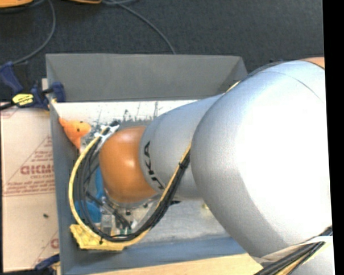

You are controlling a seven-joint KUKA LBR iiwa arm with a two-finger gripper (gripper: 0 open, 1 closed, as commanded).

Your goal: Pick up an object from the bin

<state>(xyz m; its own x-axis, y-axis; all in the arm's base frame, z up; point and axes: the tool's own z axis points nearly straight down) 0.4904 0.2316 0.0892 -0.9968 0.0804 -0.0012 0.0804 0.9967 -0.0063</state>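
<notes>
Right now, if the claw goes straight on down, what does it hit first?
Likely the blue thing beside the claw, at the bin's left; the arm hides what lies directly under it.

Robotics lab or test cell. A big silver industrial arm comes in from the right, with part of a maker's name lettered on its casing. The wrist carries an orange cover, and a yellow hose and black cables loop loosely around it, so the routing looks like a research rig rather than a finished product. Under the arm sits a plain grey metal bin with sheet walls and a pale floor scuffed with dark marks. Outside the bin is dark, carpet-like flooring with a loose black cable trailing across it. Bare and functional all round: machine, bin, wiring.
</notes>
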